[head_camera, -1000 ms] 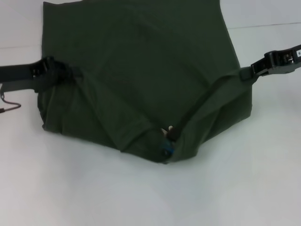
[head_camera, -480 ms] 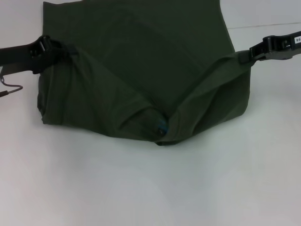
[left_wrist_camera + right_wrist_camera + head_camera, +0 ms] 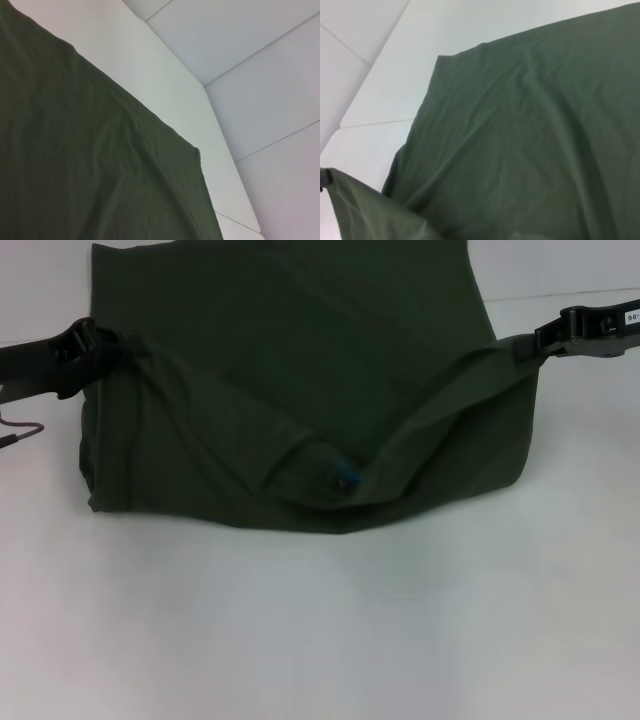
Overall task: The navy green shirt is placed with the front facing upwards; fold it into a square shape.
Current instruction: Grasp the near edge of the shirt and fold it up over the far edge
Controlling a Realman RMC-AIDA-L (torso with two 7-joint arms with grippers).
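Carrying the near edge of the shirt (image 3: 300, 370) away from the robot, both arms work as a pair: the left gripper (image 3: 95, 345) is clamped on the cloth at the left side, the right gripper (image 3: 525, 343) is clamped on it at the right. The shirt lies on the white table (image 3: 320, 640), its lifted edge sagging between the two grips, with the collar's blue print (image 3: 345, 478) at the low point. To fold well, I judge both grips should travel level and at one pace, drawn apart enough to take out the sag, then lay the edge square onto the far hem before letting go, or the crease will run crooked
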